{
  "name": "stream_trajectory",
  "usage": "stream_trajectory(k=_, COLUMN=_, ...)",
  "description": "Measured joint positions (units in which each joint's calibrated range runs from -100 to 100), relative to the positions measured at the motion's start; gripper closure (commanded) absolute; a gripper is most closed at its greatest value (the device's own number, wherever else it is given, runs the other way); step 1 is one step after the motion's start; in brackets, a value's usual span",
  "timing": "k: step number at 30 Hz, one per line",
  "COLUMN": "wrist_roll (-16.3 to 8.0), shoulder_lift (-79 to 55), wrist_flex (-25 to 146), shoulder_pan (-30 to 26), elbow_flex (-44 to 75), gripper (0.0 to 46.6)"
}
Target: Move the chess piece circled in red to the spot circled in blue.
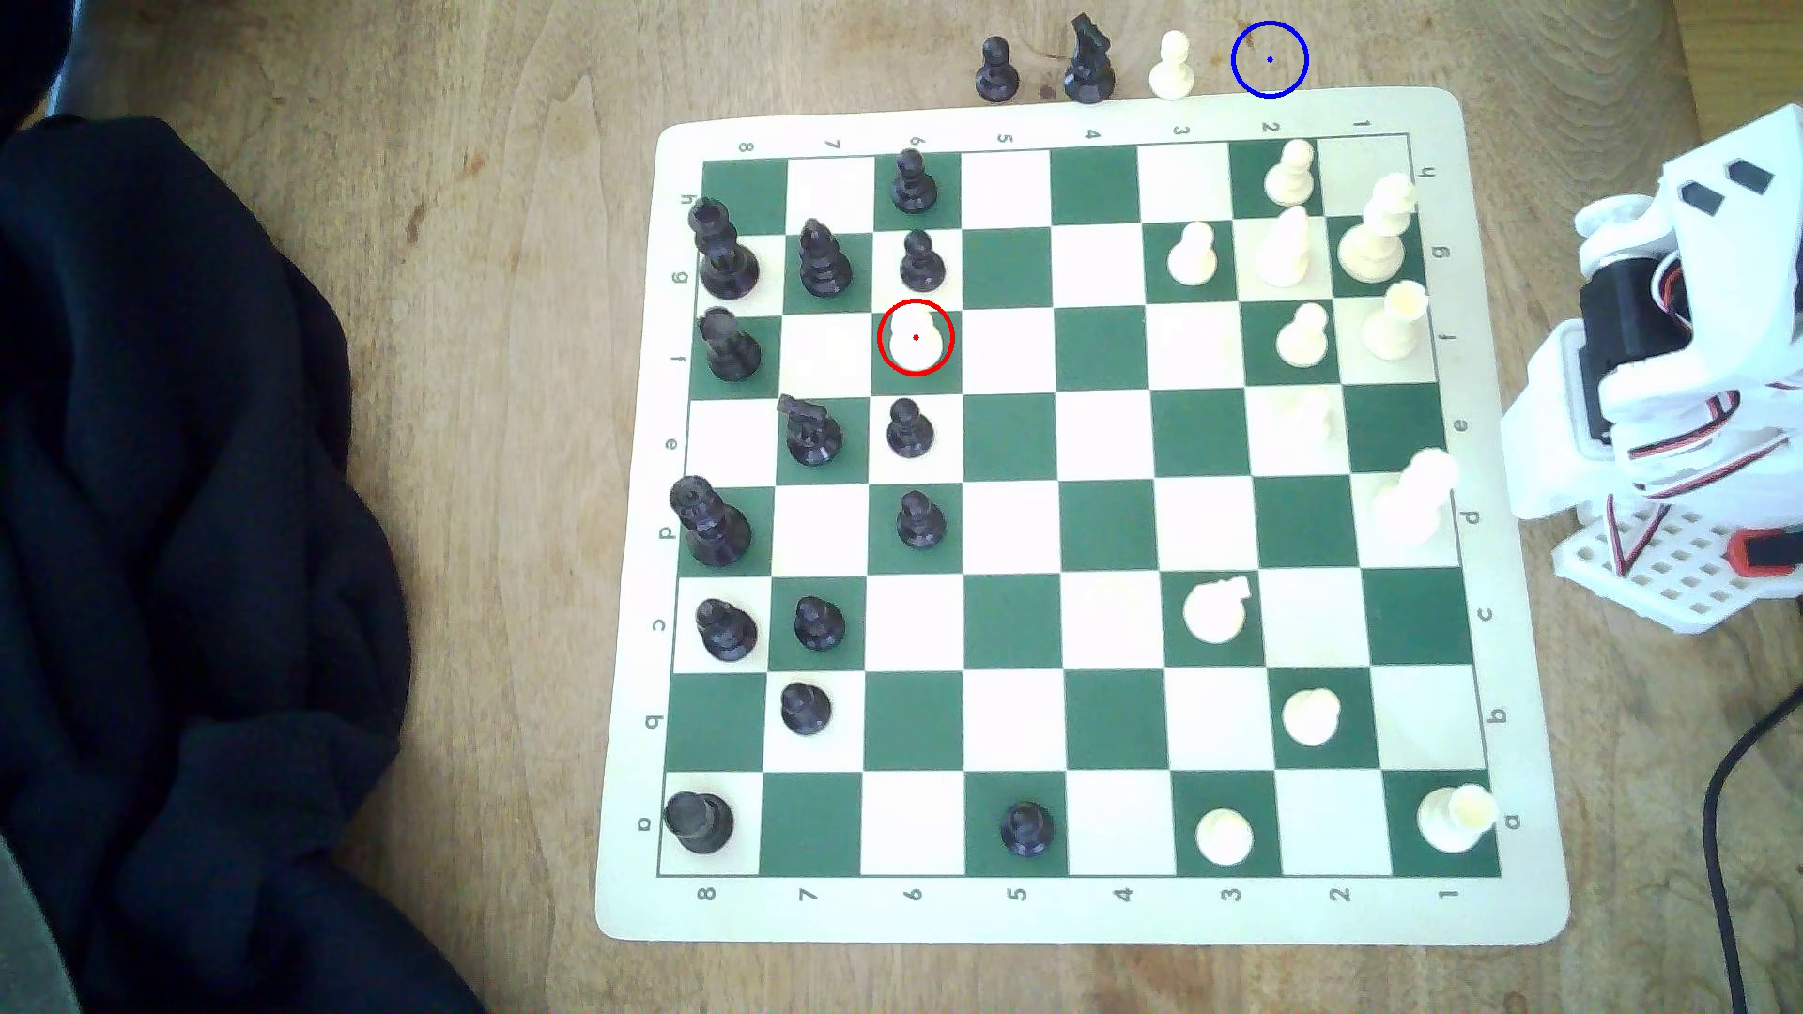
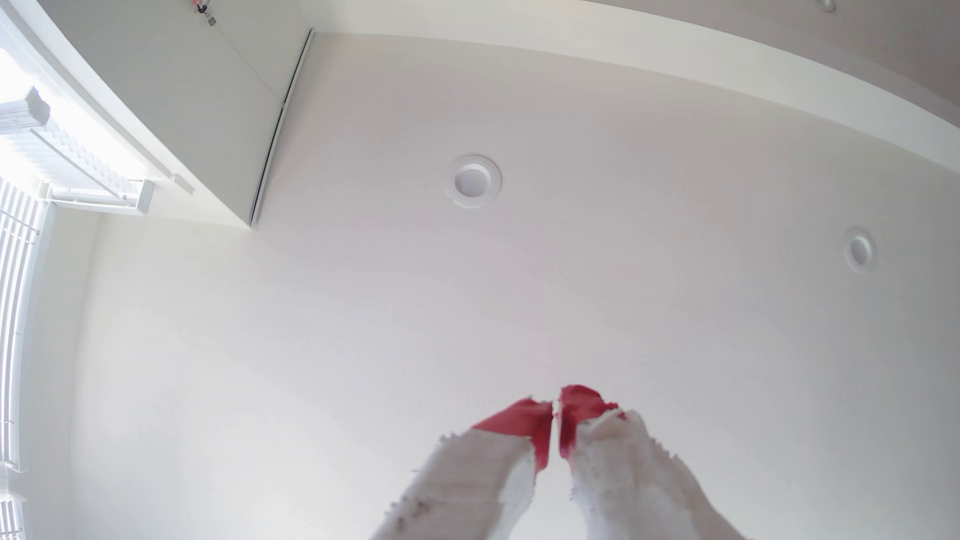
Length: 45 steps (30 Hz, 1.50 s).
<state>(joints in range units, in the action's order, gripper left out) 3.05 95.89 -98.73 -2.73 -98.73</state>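
Note:
The chess piece circled in red (image 1: 915, 338) is a cream-white chessman standing on a green square of the green-and-white chessboard (image 1: 1073, 907), among black pieces on the exterior view's left half. The spot circled in blue (image 1: 1269, 59) is bare tan wood just beyond the board's far edge, right of a white pawn (image 1: 1172, 66). The white arm (image 1: 1688, 370) is folded up at the exterior view's right edge, far from both. In the wrist view my gripper (image 2: 556, 410) points up at the ceiling, its red-tipped fingers (image 2: 524, 420) pressed together with nothing between them.
A black pawn (image 1: 996, 70) and black knight (image 1: 1089, 60) stand off the board left of the white pawn. Black pieces crowd the circled chessman; white pieces fill the board's right side. A dark cloth (image 1: 176, 546) covers the table's left. A black cable (image 1: 1727, 838) runs at right.

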Motion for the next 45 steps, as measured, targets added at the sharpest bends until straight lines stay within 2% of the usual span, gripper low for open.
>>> stream_trajectory(k=8, wrist_roll=0.0, shoulder_lift=0.0, wrist_flex=0.8, shoulder_pan=0.7, elbow_flex=0.0, gripper=46.4)
stream_trajectory(k=13, wrist_roll=0.0, shoulder_lift=0.0, wrist_flex=8.9, shoulder_pan=1.0, elbow_flex=0.0, gripper=46.4)
stream_trajectory(k=17, wrist_roll=0.0, shoulder_lift=-0.1, wrist_flex=18.2, shoulder_pan=3.8, elbow_flex=0.0, gripper=46.4)
stream_trajectory(k=24, wrist_roll=0.0, shoulder_lift=-0.1, wrist_flex=46.1, shoulder_pan=7.0, elbow_flex=0.0, gripper=46.4)
stream_trajectory(k=27, wrist_roll=-0.9, shoulder_lift=-0.1, wrist_flex=56.3, shoulder_pan=8.2, elbow_flex=0.0, gripper=46.4)
stream_trajectory(k=28, wrist_roll=-1.2, shoulder_lift=-0.4, wrist_flex=65.7, shoulder_pan=8.8, elbow_flex=0.0, gripper=46.4)
stream_trajectory(k=32, wrist_roll=-1.2, shoulder_lift=-0.4, wrist_flex=80.2, shoulder_pan=10.5, elbow_flex=0.6, gripper=46.4)
stream_trajectory(k=42, wrist_roll=-1.2, shoulder_lift=-1.2, wrist_flex=110.8, shoulder_pan=11.9, elbow_flex=4.7, gripper=46.4)
stream_trajectory(k=45, wrist_roll=-1.9, shoulder_lift=-7.0, wrist_flex=118.5, shoulder_pan=11.9, elbow_flex=10.5, gripper=46.4)
